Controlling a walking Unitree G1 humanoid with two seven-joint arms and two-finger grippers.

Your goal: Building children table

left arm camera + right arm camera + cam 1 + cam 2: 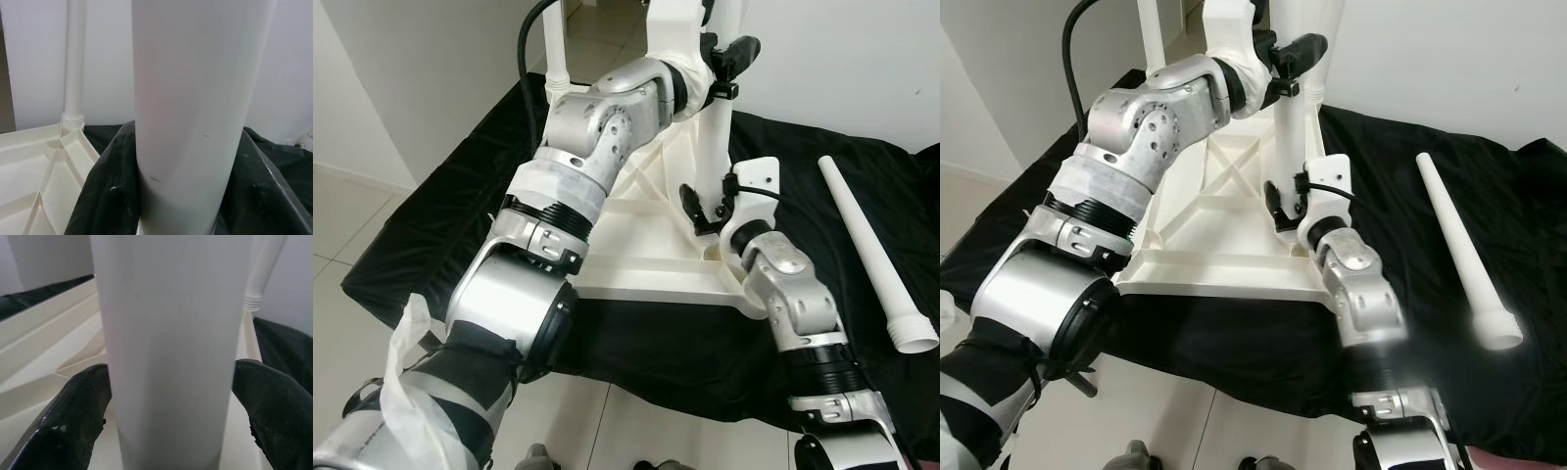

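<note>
Gripping one upright leg, both hands; spare leg lies apart.

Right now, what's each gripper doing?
Left gripper: closed around the upright table leg, high up.
Right gripper: closed around the same leg, low, near the upturned tabletop.

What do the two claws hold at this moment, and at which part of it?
Both hold the same upright white table leg: the left claw higher up its shaft, the right claw low, near the upturned tabletop.
</note>
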